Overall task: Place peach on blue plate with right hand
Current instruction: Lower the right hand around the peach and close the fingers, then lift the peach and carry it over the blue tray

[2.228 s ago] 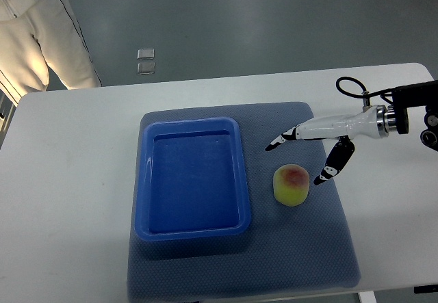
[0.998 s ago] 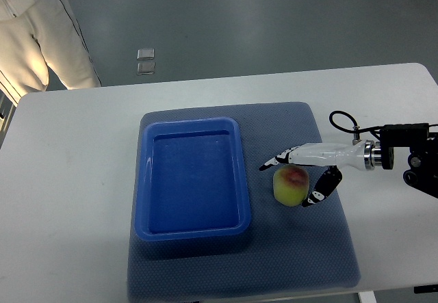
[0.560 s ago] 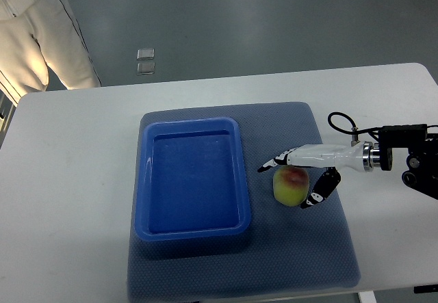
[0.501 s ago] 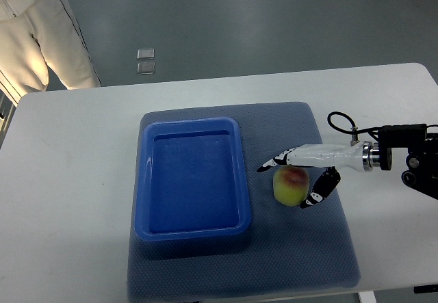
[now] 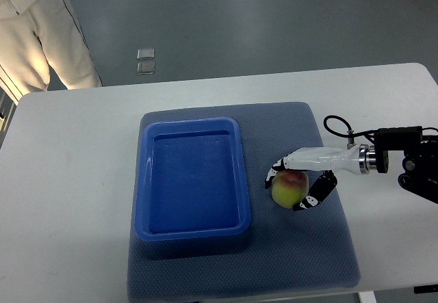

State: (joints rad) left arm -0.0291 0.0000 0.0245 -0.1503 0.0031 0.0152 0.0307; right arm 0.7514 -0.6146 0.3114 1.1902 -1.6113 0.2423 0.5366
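The peach (image 5: 288, 190), yellow-green with a red blush, sits on the grey-blue mat (image 5: 301, 248) just right of the blue plate (image 5: 193, 231), a deep rectangular blue tray that holds nothing. My right hand (image 5: 287, 190) comes in from the right edge and its fingers (image 5: 275, 174) curl around the peach from above, with the thumb (image 5: 311, 197) on its right side. The peach still rests on the mat. The left arm does not show.
The mat lies on a white table (image 5: 68, 200). A person in light clothing (image 5: 37, 29) stands beyond the table's far left corner. The right forearm and its cable (image 5: 342, 128) lie over the table's right side.
My right hand lowered onto the peach and its fingers closed from spread to curled around it. The peach shifted slightly left and toward me.
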